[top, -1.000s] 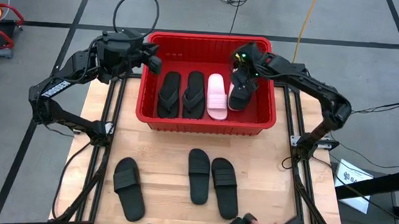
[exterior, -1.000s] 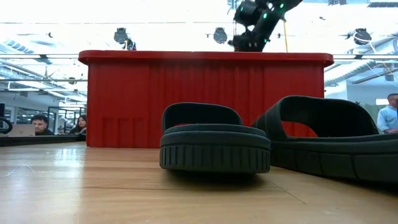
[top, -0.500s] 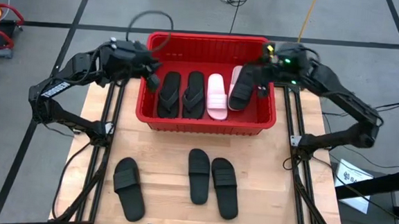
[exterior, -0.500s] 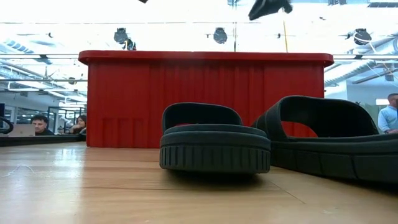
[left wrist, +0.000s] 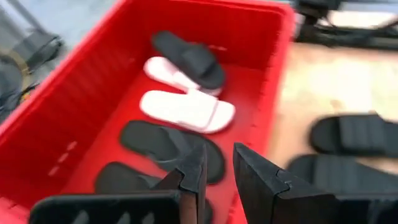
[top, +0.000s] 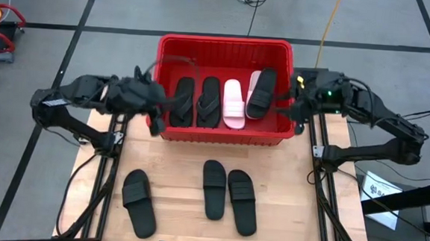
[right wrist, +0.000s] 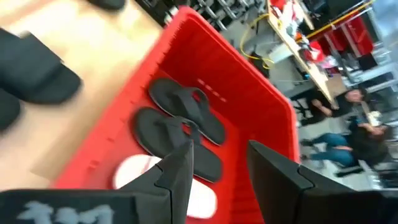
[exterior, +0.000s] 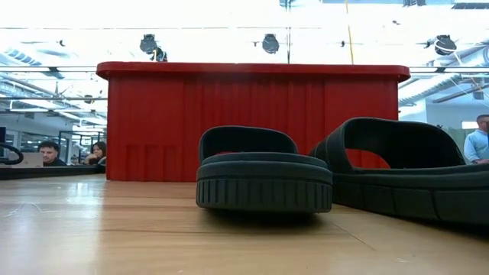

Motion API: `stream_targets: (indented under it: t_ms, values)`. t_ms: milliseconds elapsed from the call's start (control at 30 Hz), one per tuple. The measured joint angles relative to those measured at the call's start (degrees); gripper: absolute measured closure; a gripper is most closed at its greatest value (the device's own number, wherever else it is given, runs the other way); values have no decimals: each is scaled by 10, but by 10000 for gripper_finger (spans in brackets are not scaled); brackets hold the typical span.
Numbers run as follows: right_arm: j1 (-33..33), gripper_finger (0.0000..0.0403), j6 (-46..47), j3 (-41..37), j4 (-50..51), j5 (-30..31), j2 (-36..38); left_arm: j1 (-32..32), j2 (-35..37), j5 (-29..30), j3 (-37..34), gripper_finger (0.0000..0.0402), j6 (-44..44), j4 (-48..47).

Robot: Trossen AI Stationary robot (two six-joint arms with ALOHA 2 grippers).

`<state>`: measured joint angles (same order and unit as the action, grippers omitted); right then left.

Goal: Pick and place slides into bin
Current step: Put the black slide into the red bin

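Bin (top: 222,132): one, bright red plastic, rectangular, with ribbed walls and a thick rim, sitting at the far middle of the wooden table (top: 172,207).

Slides inside the bin, five: two black thong flip-flops (top: 183,101) lying flat side by side at the left; one light pink slide (top: 234,104) lying flat to their right; a second pink slide (top: 254,79) showing only at its far end; one black slide (top: 261,93) leaning across that second pink one at the right end.

Slides on the table, three, all black: one lone slide (top: 140,202) lying at the near left; a pair (top: 229,196) lying side by side near the middle, well apart from the bin. In the low view the pair is filling the foreground before the bin's red wall.

Writing: none readable on slides or bin.

Left gripper (top: 158,115): hovering at the bin's left near corner, its fingers (left wrist: 193,177) standing a narrow gap apart and gripping nothing.

Right gripper (top: 294,110): hovering over the bin's right wall, its fingers (right wrist: 180,168) parted with a clear gap between them, carrying nothing.

Beyond the table: people (exterior: 50,153) sitting in the room at the far left of the low view, another at its right edge.
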<state>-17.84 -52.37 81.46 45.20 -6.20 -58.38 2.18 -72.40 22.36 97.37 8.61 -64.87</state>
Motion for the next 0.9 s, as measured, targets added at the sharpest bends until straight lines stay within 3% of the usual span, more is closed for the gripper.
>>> stream_targets:
  t_ms: [267, 500, 733, 900]
  values:
    - [75, 264, 167, -25, -32, -8, 30, 119, -12, -8, -60, 325, 25, -12]
    - [117, 264, 344, -25, -37, -112, 22, 187, -13, -9, -99, 325, 72, 19]
    - [172, 264, 421, -25, -23, -157, 8, 235, -18, 1, -154, 325, 92, 63]
    - [211, 264, 430, -25, -18, -190, 8, 254, -16, 12, -211, 325, 96, 160]
